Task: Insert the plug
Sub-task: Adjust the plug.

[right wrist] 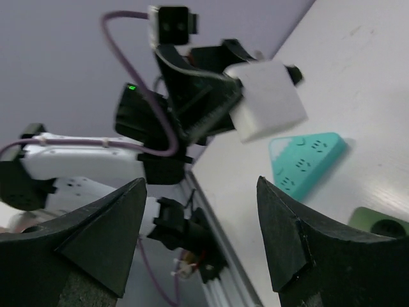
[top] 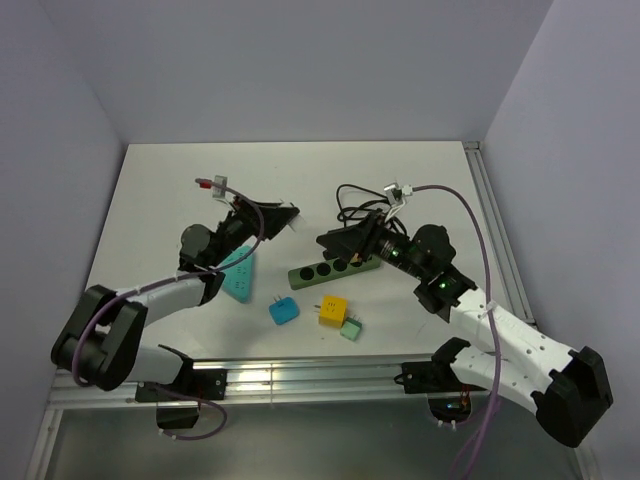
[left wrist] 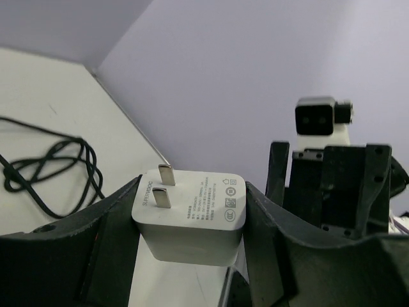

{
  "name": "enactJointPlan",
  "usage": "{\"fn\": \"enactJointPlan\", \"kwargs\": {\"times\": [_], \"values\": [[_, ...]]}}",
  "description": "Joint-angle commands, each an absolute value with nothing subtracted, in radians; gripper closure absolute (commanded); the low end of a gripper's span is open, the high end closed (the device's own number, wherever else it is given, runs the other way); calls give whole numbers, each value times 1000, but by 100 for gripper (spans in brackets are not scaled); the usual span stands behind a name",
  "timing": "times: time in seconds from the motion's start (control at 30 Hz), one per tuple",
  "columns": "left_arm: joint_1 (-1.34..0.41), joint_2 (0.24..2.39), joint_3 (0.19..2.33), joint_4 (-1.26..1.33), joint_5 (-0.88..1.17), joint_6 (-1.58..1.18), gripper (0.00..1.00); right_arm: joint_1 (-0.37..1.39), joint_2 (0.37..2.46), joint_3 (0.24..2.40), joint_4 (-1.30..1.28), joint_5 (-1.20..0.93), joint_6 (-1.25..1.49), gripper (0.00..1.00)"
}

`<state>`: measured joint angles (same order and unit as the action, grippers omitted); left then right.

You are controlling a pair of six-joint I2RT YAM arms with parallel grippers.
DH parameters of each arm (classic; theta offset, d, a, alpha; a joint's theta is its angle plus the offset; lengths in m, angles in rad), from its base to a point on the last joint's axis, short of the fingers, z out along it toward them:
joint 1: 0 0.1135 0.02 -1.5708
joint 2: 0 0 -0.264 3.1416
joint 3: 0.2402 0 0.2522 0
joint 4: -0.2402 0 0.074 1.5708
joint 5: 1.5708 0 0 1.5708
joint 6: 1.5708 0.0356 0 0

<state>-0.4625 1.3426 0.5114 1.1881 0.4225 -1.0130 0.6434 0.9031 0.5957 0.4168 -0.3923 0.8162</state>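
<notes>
Table (left wrist: pixel 38 83); plug (left wrist: pixel 192 225) flanks behind left hand (left wrist: pixel 193 189)

On the surface (top: pixel 400 170), the long strip (top: pixel 335 268) lies right of centre, its cable (top: pixel 352 205) coiled behind it. The triangular strip (top: pixel 238 277) lies to its left. Before them sit an adapter (top: pixel 283 311) and a cube (top: pixel 333 311), with a small block (top: pixel 351 329) touching the cube's right corner. The plug (left wrist: pixel 189 220) sits between the left pincer's (top: pixel 280 220) fingers, above the surface. The right pincer (top: pixel 335 243) hangs over the long strip's middle.

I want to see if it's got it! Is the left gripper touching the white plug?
Touching. The left wrist view shows the left gripper squeezing the white plug, both fingers against its sides, no gap.
</notes>
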Motion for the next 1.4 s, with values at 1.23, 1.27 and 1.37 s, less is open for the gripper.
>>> {"fn": "enactJointPlan", "kwargs": {"times": [1.23, 1.27, 1.37], "values": [[-414, 1341, 792, 1827, 713, -792, 100, 672, 1423, 655, 1330, -351, 2149, 25], [-414, 1342, 792, 1848, 715, -796, 100, 698, 1457, 670, 1380, -333, 2173, 25], [-413, 1332, 790, 1856, 726, -798, 100, 745, 1564, 695, 1546, -275, 2232, 26]]}}
